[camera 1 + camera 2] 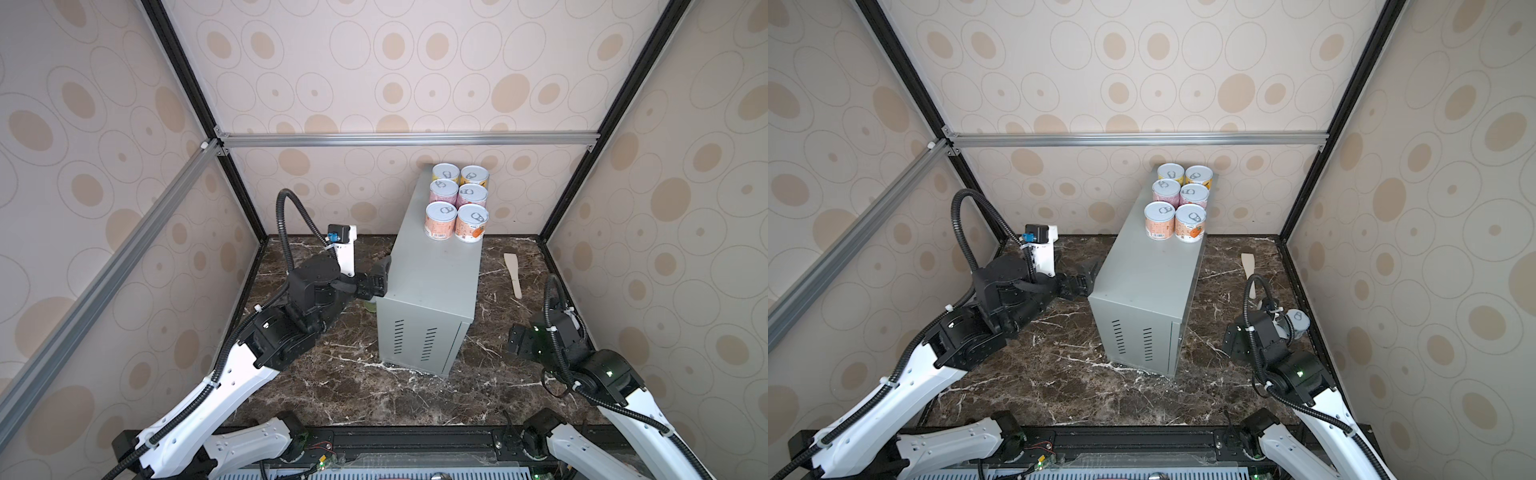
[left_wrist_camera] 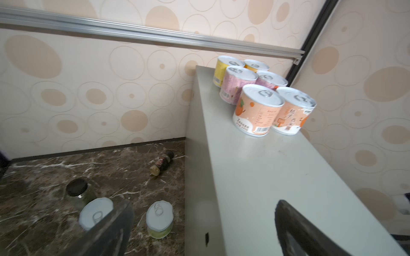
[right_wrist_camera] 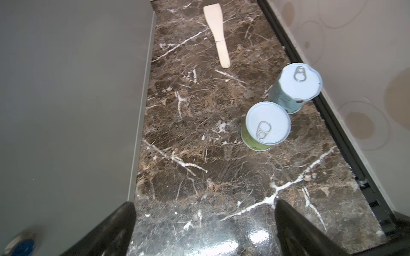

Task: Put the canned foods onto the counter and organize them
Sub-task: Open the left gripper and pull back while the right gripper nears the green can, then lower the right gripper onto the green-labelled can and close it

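Six cans (image 1: 456, 203) are standing in pairs at the far end of the grey metal box (image 1: 432, 291). Four more are sitting on the marble table (image 3: 199, 155): two (image 2: 159, 216) near the left gripper (image 2: 204, 206) and two (image 3: 267, 125) near the right gripper (image 3: 204, 202). Both grippers are spread apart and empty. The cans are probably stiff, smooth and weighty, and best gripped across their round sides.

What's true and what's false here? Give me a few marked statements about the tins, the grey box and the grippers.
1. Six round silver-lidded tins stand on the light-grey metal box. True.
2. The left gripper holds a tin. False: its jaws stand open, empty.
3. The flat wooden spatula lies on the box. False: it lies on the dark brown marble surface.
4. A green-labelled tin and a teal-labelled tin stand on the marble ahead of the open right gripper. True.
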You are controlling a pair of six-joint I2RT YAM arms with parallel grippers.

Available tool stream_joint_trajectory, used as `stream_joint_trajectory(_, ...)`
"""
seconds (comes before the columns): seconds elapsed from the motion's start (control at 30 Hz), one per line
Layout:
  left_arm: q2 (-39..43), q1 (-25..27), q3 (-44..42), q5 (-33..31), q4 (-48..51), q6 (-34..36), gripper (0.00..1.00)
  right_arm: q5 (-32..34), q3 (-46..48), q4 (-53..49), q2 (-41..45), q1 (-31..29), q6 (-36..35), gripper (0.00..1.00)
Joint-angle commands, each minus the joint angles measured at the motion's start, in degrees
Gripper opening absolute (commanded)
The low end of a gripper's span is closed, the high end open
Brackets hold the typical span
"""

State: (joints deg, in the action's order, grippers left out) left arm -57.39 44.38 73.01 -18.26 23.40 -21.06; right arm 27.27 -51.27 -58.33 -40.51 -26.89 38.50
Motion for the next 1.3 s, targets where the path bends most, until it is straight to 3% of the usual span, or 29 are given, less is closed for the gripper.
stream_joint_trajectory(0.0, 5.0, -1.6, -4.3, -4.7, 3.4, -1.1, 0.99, 7.5, 1.9, 0.6, -0.8, 0.5, 4.7, 1.00)
stream_joint_trajectory(0.13, 10.5, -4.1, -11.6, -3.0, 4.2, -2.5, 0.99, 9.8, 4.0, 1.8, -3.0, 3.5, 6.5, 1.00)
stream_joint_trajectory(0.37, 12.8, -9.7, -21.2, 3.3, 3.6, -2.8, 0.99, 3.7, 8.3, 7.8, -4.7, 14.9, 4.1, 1.00)
stream_joint_trajectory(0.57, 12.0, -14.2, -26.7, 8.2, 0.7, -2.4, 0.99, 1.1, 11.4, 13.0, -8.2, 21.1, 3.5, 1.00)
stream_joint_trajectory(0.8, 12.1, -16.2, -31.0, 12.5, -2.4, -1.3, 0.99, 0.2, 13.7, 20.4, -14.6, 24.0, 2.1, 1.00)
stream_joint_trajectory(1.27, 12.2, -16.3, -31.9, 13.2, -2.5, -0.1, 0.99, -0.8, 13.3, 32.5, -28.5, 29.1, -1.8, 1.00)
